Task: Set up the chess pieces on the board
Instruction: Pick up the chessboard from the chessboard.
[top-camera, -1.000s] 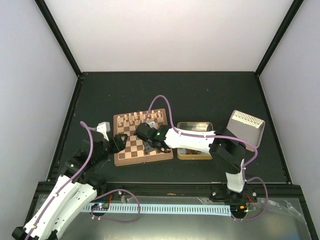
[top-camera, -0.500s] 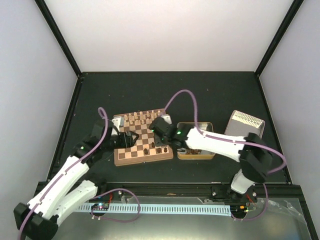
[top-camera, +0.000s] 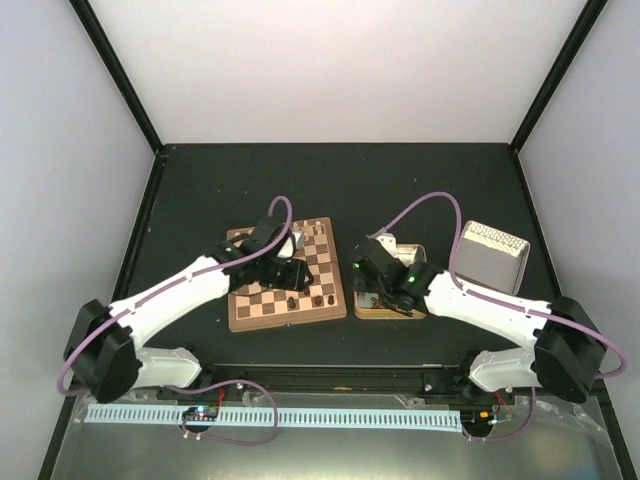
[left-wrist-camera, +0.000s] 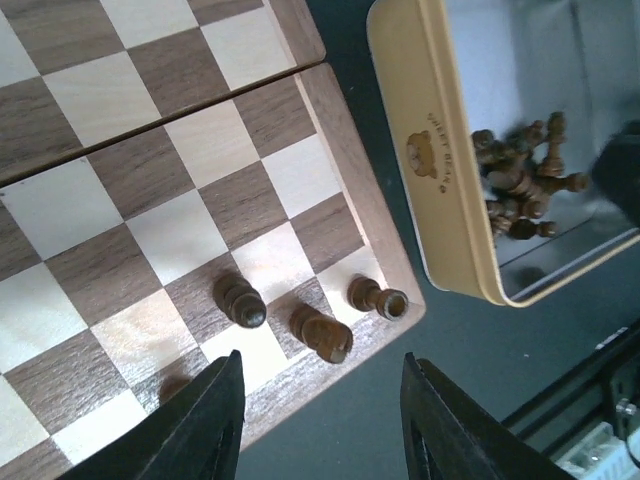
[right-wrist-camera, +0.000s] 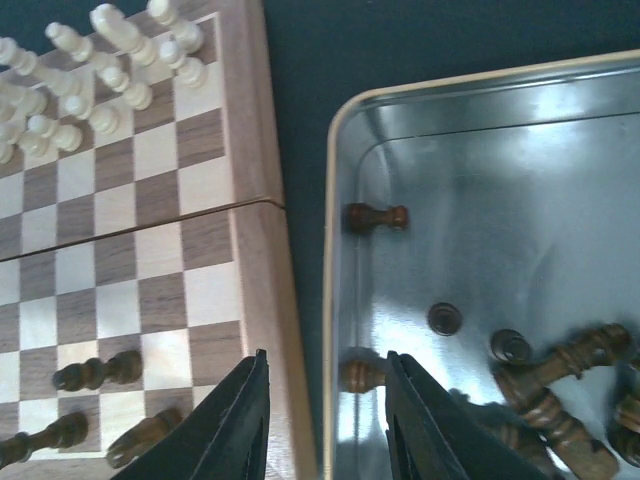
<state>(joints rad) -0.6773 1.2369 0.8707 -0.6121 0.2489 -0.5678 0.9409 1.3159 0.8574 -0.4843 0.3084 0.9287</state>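
Chess pieces (right-wrist-camera: 560, 390), dark brown, lie heaped in the metal tin (right-wrist-camera: 480, 190) right of the right claw (right-wrist-camera: 325, 400), which is spread wide and empty. Four sit on the board (left-wrist-camera: 150, 200) just ahead of the left claw (left-wrist-camera: 320, 400), also spread. Judged easiest: the lone pawn (right-wrist-camera: 375, 217) ahead, clear of the heap.

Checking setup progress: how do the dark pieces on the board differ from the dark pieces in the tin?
The dark pieces on the board number four in the left wrist view, while the dark pieces in the tin are more. Those on the board sit apart from each other near its corner by the tin. Those in the tin are mostly heaped and touching, several on their sides. Both are the same dark brown wood.
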